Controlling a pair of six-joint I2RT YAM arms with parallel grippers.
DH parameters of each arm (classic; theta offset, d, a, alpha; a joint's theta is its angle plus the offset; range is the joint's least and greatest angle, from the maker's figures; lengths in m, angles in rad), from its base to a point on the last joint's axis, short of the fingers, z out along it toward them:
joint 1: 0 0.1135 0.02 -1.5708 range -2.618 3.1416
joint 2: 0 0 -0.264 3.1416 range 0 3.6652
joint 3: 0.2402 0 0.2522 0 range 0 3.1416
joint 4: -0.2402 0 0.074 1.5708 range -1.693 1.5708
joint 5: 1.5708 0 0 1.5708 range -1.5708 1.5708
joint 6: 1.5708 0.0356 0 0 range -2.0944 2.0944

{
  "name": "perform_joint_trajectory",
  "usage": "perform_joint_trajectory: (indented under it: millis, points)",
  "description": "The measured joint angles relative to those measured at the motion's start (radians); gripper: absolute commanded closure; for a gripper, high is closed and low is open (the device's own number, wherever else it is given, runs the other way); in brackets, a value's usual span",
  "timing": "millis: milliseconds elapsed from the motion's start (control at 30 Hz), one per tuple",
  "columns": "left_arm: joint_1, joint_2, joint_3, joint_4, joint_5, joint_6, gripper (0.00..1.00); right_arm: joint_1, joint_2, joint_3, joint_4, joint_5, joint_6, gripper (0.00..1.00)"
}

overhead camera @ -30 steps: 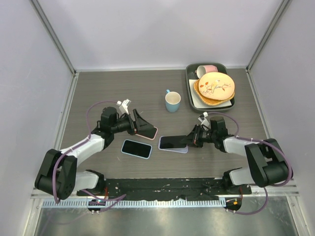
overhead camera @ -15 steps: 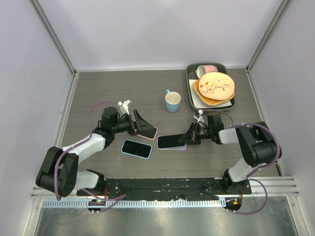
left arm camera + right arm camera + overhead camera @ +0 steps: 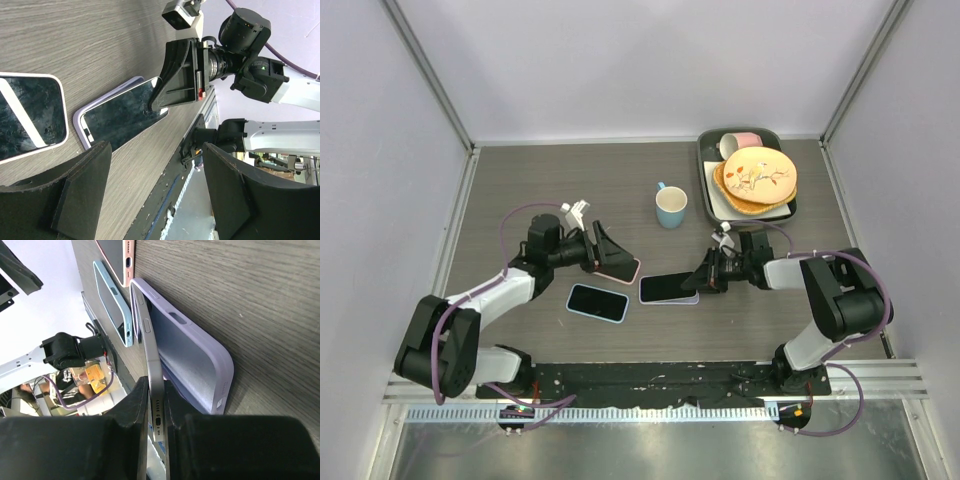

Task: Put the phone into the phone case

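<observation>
Left arm reaches forward, left gripper (image 3: 605, 252) held raised, jaws wide apart. Right arm folds inward, right gripper (image 3: 707, 274) clamped on the phone (image 3: 665, 288).

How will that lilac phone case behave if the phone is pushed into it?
The lilac case looks like soft plastic with a rounded lip, so it probably flexes rather than cracks. Lying loose on the wood-grain table, it may slide as the phone presses.

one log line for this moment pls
right tool: shut on phone | phone: tilted, one end in lilac case | left tool: open, empty
</observation>
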Motion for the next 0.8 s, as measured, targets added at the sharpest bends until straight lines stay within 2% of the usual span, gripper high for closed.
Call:
perform_joint_trajectory:
  millis: [67,167,200,300,467,633,800]
  points:
    - [0.0,0.0,0.01,-0.007,0.0,0.007,0.23,0.006,-0.008,0.01,-0.024,0.013,-0.008,0.82]
    - [0.0,0.0,0.02,-0.024,-0.001,0.022,0.23,0.016,-0.013,0.025,-0.063,0.045,-0.023,0.71]
    - [0.0,0.0,0.024,-0.033,-0.002,0.029,0.24,0.022,-0.013,0.027,-0.076,0.065,-0.029,0.64]
    - [-0.008,0.005,0.064,-0.112,-0.02,0.078,0.24,0.048,-0.018,0.03,-0.124,0.148,-0.042,0.55]
    - [-0.038,0.013,0.16,-0.232,-0.075,0.161,0.24,0.112,-0.08,0.068,-0.227,0.27,-0.06,0.48]
    - [-0.1,0.028,0.243,-0.336,-0.155,0.231,0.24,0.164,-0.109,0.113,-0.32,0.377,-0.077,0.47]
    - [-0.188,0.09,0.322,-0.439,-0.26,0.29,0.3,0.217,-0.126,0.155,-0.401,0.486,-0.096,0.45]
